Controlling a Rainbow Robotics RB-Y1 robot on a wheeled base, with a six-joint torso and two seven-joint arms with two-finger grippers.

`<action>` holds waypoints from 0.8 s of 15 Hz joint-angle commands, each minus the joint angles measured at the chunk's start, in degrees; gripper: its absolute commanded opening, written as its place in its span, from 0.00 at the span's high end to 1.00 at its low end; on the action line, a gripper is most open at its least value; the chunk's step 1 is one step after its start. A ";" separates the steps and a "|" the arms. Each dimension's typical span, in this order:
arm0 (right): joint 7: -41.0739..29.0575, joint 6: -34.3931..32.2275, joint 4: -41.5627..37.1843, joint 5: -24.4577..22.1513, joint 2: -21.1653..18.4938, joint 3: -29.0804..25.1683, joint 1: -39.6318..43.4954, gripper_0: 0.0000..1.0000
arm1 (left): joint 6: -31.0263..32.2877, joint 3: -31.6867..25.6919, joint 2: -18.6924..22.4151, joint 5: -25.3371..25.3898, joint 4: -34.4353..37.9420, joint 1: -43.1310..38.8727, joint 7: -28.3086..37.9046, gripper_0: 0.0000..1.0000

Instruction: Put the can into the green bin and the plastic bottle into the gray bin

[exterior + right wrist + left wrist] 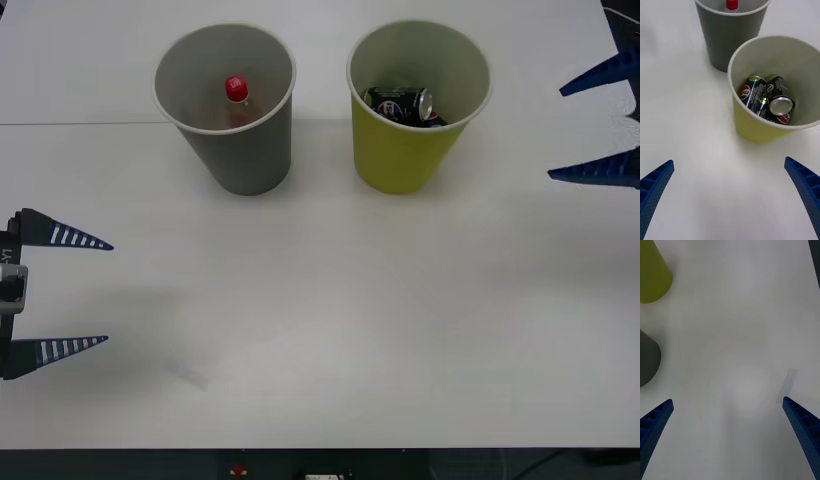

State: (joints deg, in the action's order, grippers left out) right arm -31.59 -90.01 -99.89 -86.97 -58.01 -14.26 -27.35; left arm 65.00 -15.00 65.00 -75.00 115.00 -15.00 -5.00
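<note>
The green bin point(405, 150) stands at the back right of the table and holds dark cans point(400, 104) lying inside; in the right wrist view the green bin point(752, 129) shows cans point(780, 107) with a silver top. Left of it, the gray bin point(245, 150) holds the plastic bottle point(236, 92) with its red cap up. The gray bin point(728, 37) and the bottle's cap point(732, 4) also appear in the right wrist view. My right gripper point(592, 128) is open at the right edge, beside the green bin. My left gripper point(90, 292) is open at the left edge, over bare table.
The white table point(340, 320) stretches wide in front of the bins. Its front edge runs along the bottom of the front view. In the left wrist view the green bin's wall point(651, 277) and gray bin's wall point(647, 360) show to one side.
</note>
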 commanded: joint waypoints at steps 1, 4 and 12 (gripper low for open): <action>7.07 0.01 -2.50 2.24 0.00 -3.41 7.31 0.00 | 0.00 0.00 0.00 0.00 0.00 0.00 0.00 0.00; 13.39 0.01 -2.50 4.17 0.00 -5.17 13.11 0.00 | 0.00 0.00 0.00 0.00 0.00 0.00 0.00 0.00; 22.27 0.01 -3.73 6.28 0.00 -9.30 25.07 0.00 | 0.00 0.00 0.00 0.00 0.00 0.00 0.00 0.00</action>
State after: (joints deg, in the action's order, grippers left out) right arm -9.34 -90.00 -103.16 -80.65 -58.01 -23.05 -3.34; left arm 65.00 -15.00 65.00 -75.00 115.00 -15.00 -5.00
